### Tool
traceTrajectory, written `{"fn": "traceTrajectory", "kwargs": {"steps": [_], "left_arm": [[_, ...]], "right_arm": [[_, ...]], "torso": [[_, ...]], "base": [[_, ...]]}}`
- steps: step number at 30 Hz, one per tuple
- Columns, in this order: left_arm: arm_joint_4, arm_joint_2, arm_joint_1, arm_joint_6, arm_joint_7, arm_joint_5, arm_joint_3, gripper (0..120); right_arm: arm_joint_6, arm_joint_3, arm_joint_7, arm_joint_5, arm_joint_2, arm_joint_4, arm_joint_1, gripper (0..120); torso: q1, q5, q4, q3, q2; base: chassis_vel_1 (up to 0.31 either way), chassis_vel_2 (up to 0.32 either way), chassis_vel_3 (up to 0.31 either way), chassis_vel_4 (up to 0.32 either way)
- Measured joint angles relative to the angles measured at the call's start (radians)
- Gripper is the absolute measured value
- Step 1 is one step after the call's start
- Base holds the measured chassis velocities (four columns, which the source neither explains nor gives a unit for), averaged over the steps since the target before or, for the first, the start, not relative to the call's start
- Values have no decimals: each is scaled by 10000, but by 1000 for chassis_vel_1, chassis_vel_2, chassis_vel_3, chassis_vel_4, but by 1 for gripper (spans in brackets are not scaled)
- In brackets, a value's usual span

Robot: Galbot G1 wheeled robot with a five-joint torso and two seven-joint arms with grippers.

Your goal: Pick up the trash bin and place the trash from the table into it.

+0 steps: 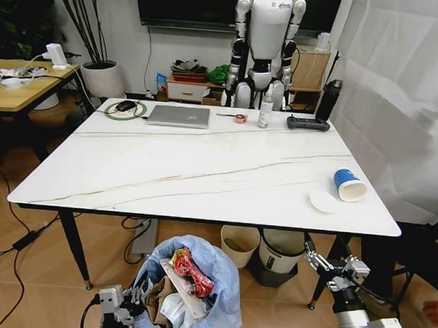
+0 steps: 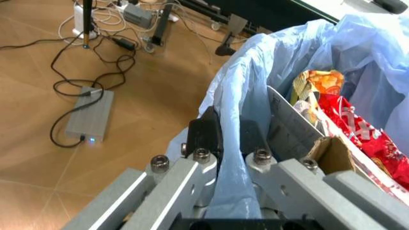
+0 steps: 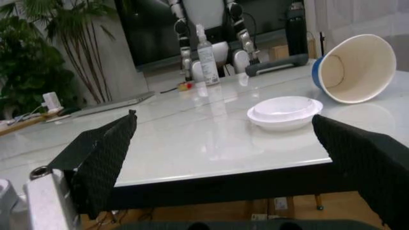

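Holding: left end effector (image 2: 231, 143) clamps bin (image 1: 226, 283) liner rim, below counter (image 1: 204, 170) near edge.
Right end effector (image 3: 223, 143): spread wide, facing lid (image 3: 284, 112).
Remaining: cup (image 1: 349, 184), lid, near-right corner.
Next: likely reach lid.

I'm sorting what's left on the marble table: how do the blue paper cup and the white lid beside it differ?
The blue paper cup lies tipped on its side, open mouth toward the table edge; the white lid rests flat. The cup is blue outside and white inside, the lid all white. The cup is tall and deep, the lid low and shallow. Both sit near the table's front right corner, close together, ahead of the open right gripper.
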Motion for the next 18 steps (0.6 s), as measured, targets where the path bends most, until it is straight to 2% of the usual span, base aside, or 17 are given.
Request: {"fn": "traceTrajectory", "kwargs": {"steps": [18], "left_arm": [[17, -134, -25, 52, -32, 72, 64, 0]], "right_arm": [[-24, -65, -11, 102, -107, -119, 110, 100]], "torso": [[0, -3, 0, 0, 0]], "base": [[-76, -83, 80, 84]]}}
